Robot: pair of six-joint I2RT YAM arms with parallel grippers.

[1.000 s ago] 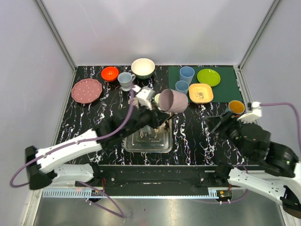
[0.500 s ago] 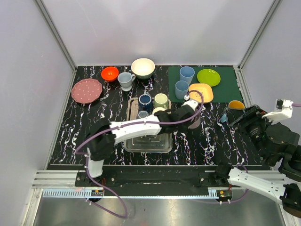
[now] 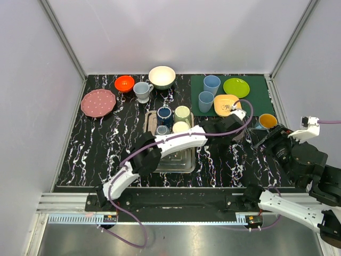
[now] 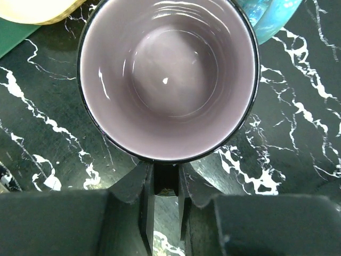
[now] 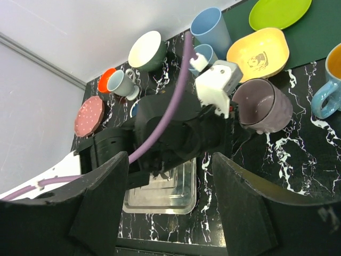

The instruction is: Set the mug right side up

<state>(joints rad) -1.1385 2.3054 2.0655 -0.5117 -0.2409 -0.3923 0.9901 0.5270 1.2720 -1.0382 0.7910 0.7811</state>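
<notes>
Mauve mug [image 4: 168,80]: mouth upward, handle clenched in left gripper [image 4: 165,180], just ahead of its fingers; a second ago tipped sideways above steel tray [image 3: 178,161], now carried right, blue mug [image 5: 331,80] just beyond; right gripper [image 5: 170,160] released

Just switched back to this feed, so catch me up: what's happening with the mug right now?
The left gripper is shut on the purple mug at its near side. The mug's mouth faces up, beside the blue mug over the black marble table. Whether it rests on the table is unclear. The right gripper hangs open, holding nothing.
</notes>
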